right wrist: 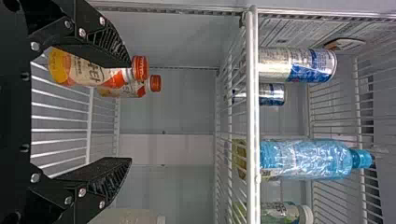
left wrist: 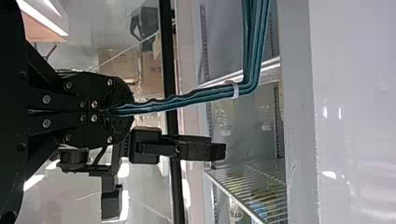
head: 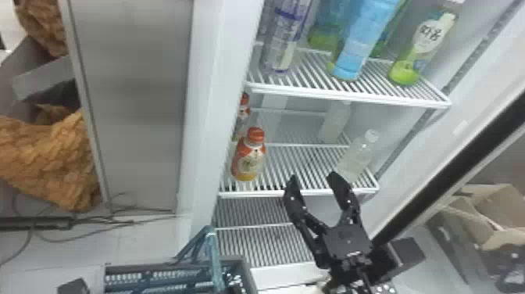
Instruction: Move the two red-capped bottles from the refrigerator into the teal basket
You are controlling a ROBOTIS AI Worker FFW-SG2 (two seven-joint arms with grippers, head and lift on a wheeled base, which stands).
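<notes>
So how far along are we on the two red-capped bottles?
Done: no bottle transfer yet. The front red-capped bottle and rear red-capped bottle are both on the fridge shelf.
In hand: left gripper is shut on the handle of the teal basket; right gripper is open and empty by the shelf.
Left: grasp and basket both.

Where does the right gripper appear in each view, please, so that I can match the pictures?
Head view: the right gripper is low, right of centre, open before the white wire shelves.
Left wrist view: farther off, beyond the teal basket's handle.
Right wrist view: its open fingers in the foreground, one overlapping a red-capped bottle.
Shared landmark: the white wire shelves.
</notes>
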